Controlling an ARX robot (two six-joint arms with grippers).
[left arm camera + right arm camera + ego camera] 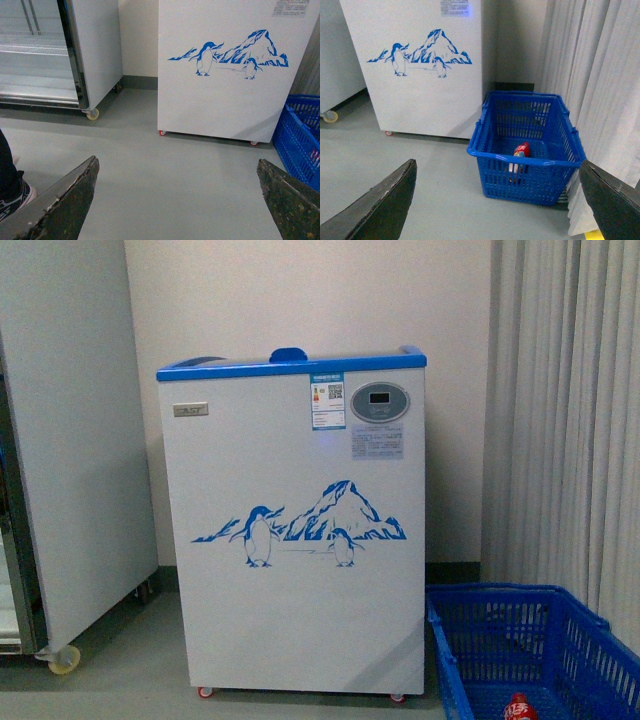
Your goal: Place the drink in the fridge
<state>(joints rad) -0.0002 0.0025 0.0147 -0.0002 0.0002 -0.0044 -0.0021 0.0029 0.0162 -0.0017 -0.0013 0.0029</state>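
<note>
Progress: pretty much at the start line by my read. Nothing grabbed, nothing inside yet.
Drink: red-capped bottle [521, 150] lying on the bottom of the blue basket [540, 187], which sits on the floor just beside the fridge [290, 540], off its right side and a bit forward of it.
Fridge: white chest with the penguin graphic. The blue lid handle [288, 354] is up on its top rim, but from this low angle I can't tell whether the lid is slid open or shut.
Left claw [177, 200]: jaws spread wide with nothing between them, looking at bare floor in front of the fridge.
Right claw [497, 200]: also wide open and empty. It's aimed toward the basket beside the fridge, but well apart from it.
Still to do: reach into the basket, grip the bottle, lift it to the fridge's top, get the lid open if it isn't, and drop it in.
Heads up: the tall grey-white cabinet [70, 440] left of the fridge isn't the target.
</note>
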